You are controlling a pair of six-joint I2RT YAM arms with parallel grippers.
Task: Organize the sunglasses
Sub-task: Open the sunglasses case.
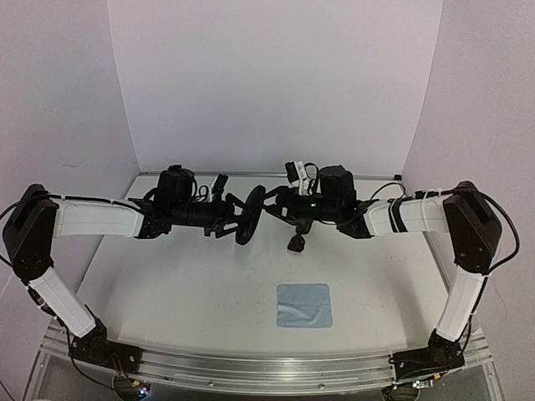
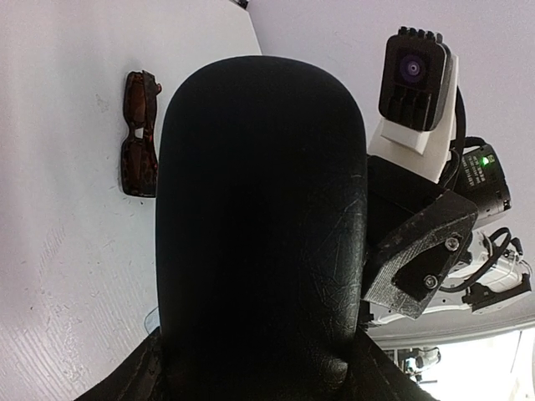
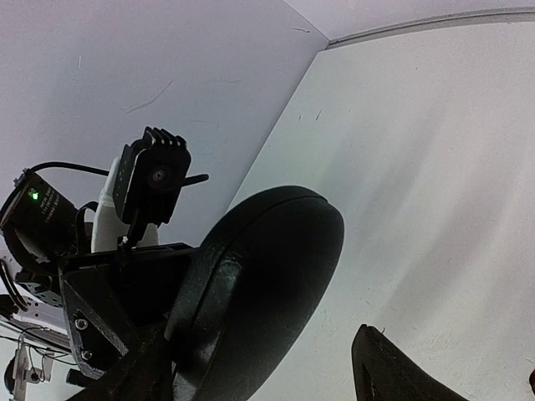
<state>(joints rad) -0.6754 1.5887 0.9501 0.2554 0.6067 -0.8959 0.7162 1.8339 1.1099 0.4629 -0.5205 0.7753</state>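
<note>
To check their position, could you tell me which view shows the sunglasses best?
The left wrist view: the sunglasses lie folded on the table, clear of the case. The top view shows them small, near the right arm; the right wrist view misses them.

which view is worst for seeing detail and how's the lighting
left wrist: the black glasses case fills the frame as a nearly featureless dark mass; right wrist: case dark against the bright table; top external: even light, soft shadows
</note>
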